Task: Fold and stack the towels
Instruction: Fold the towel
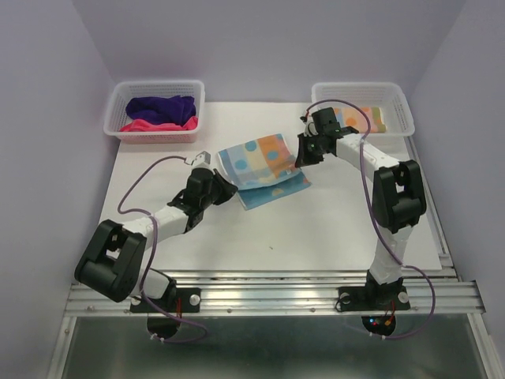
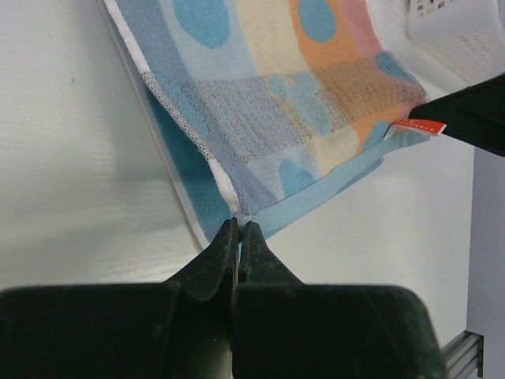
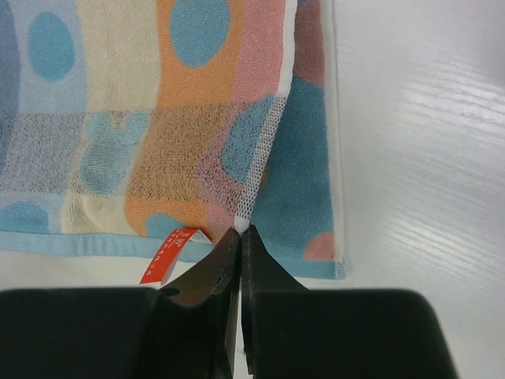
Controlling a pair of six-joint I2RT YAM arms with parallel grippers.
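Observation:
A light blue towel with orange and blue spots [image 1: 264, 164] lies mid-table, its upper layer lifted over the lower one. My left gripper [image 1: 229, 188] is shut on the towel's near-left corner; the left wrist view shows the tips [image 2: 239, 223] pinching the white hem. At the right corner, my right gripper [image 1: 302, 154] is shut on the towel, and in its wrist view the tips [image 3: 239, 231] pinch beside a red label [image 3: 167, 254]. A dark purple towel [image 1: 162, 105] and a pink-red towel [image 1: 158, 125] lie in the back-left basket.
A white mesh basket [image 1: 118, 130] stands at the back left. Another white basket [image 1: 398, 126] at the back right holds a folded orange and blue cloth [image 1: 369, 118], just behind my right arm. The white table mat's edge [image 1: 438, 253] runs along the right.

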